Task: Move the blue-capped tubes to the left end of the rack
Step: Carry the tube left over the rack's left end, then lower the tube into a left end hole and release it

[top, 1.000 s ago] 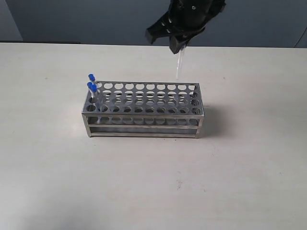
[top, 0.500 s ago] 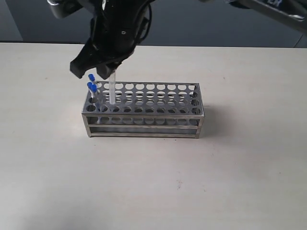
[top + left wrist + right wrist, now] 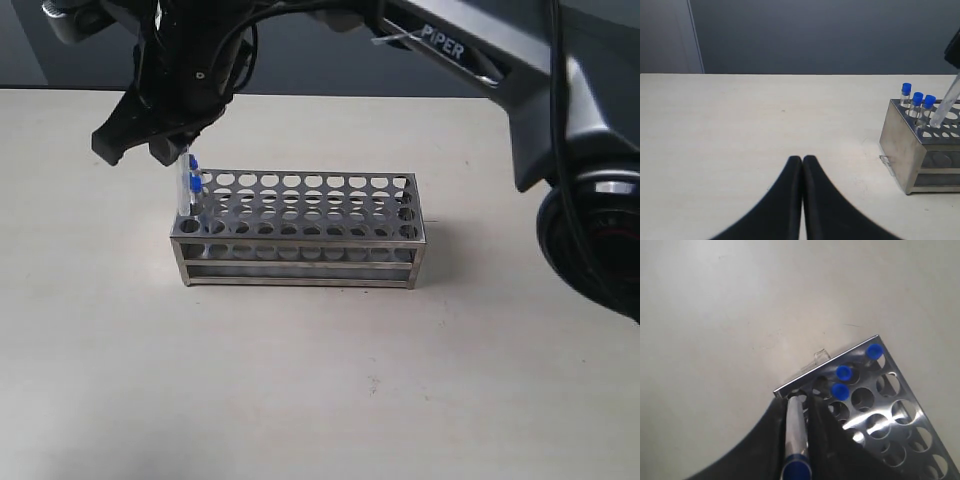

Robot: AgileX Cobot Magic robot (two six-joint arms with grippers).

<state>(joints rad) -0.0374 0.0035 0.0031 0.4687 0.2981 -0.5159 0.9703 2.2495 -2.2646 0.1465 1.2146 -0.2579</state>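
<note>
While the right pincer (image 3: 798,403) hangs over the left end of the rack (image 3: 300,252), it is squeezed partway shut on one blue-capped tube (image 3: 793,432). The cap sits back between the two fingers. The clear end pokes out past the tips, down at the rack's corner, leaning a little. Just beyond the tips, three more blue-capped tubes (image 3: 918,98) stand in holes close together. I think the next move goes down, so the tube's end must line up with a free hole beside those three. The right arm stretches far across from its own side and bends down over the rack. The left pincer (image 3: 802,167) is pressed shut on nothing, well apart from the rack, so the right one is much nearer.
</note>
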